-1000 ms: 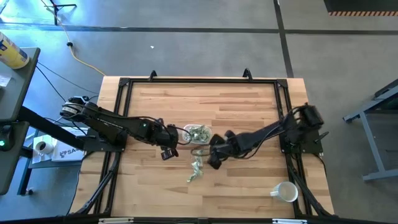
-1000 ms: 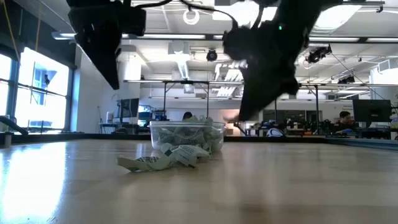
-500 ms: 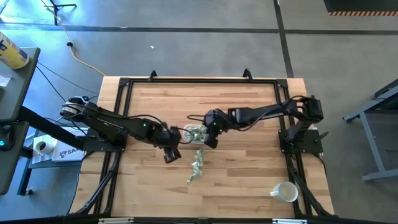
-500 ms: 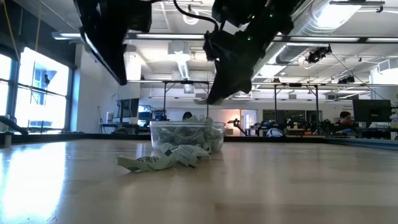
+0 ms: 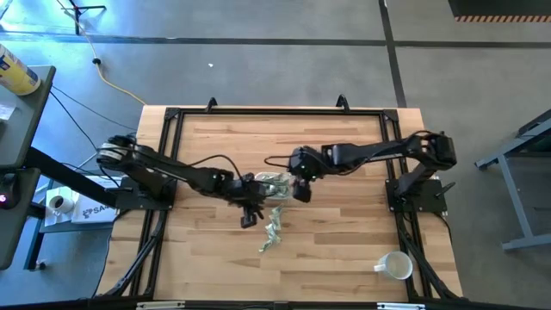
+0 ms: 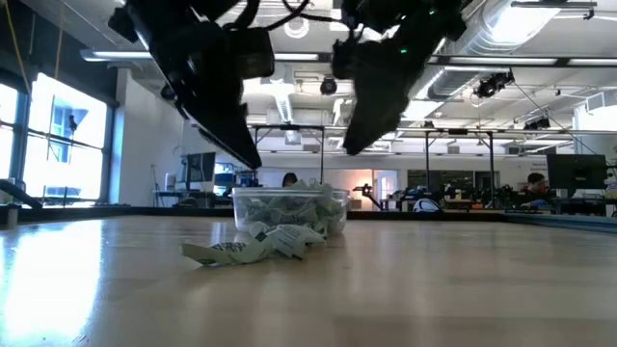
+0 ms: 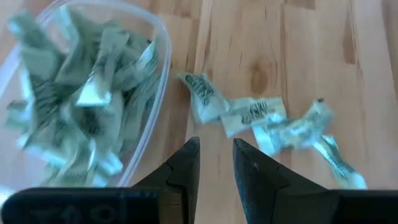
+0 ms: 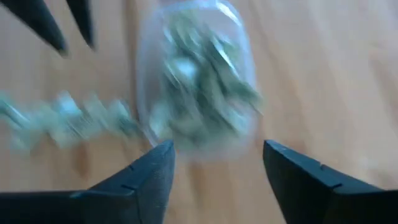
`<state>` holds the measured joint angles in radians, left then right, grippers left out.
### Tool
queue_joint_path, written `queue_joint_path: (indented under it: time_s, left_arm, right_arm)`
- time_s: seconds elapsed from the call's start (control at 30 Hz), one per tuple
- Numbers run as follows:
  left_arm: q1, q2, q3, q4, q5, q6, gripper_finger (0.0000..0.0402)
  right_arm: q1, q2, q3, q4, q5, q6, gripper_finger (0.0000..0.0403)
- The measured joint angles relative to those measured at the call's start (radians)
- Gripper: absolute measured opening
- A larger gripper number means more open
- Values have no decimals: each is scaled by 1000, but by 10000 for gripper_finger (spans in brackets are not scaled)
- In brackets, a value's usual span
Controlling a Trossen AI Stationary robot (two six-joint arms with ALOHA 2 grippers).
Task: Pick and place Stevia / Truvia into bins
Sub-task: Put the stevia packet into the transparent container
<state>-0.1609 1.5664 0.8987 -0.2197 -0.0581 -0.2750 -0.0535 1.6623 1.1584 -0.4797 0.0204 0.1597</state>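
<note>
The clear bin (image 5: 272,184) stands mid-table, full of green-and-white Stevia packets (image 7: 68,93). Several more packets (image 5: 273,231) lie loose on the wood just on its near side, also seen in the low view (image 6: 253,250). My right gripper (image 8: 217,149) hangs wide open above the bin's right part (image 5: 300,191), holding nothing. My left gripper (image 7: 215,163) hovers by the bin's near-left side (image 5: 250,215), above the table. Its fingers are a narrow gap apart with nothing between them, pointing at bare wood beside the loose packets (image 7: 267,118).
A white mug (image 5: 394,265) lies near the table's near right corner. A black frame (image 5: 275,110) runs round the tabletop. Bare wood lies to the left and right of the bin and along the near edge.
My right gripper has risen from beside the loose packets and gone toward the far edge, ending over the bin, where it now stands open. My left gripper has moved toward the table's right and come down near the bin's near-left side.
</note>
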Motion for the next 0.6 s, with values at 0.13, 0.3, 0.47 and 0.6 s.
queue_joint_path:
  time_s: [0.13,0.3,0.47,0.6]
  left_arm:
    - [16,102,47,30,24,-136,131]
    - [10,183,137,8,-37,-273,169]
    - [11,247,222,-63,-57,-352,225]
    - [10,288,264,-94,-42,-358,248]
  right_arm:
    - [36,-81,-36,-164,132,-20,257]
    - [63,-219,-169,-190,259,124,261]
    - [64,-335,-322,-171,305,284,261]
    - [64,-398,-411,-140,305,365,261]
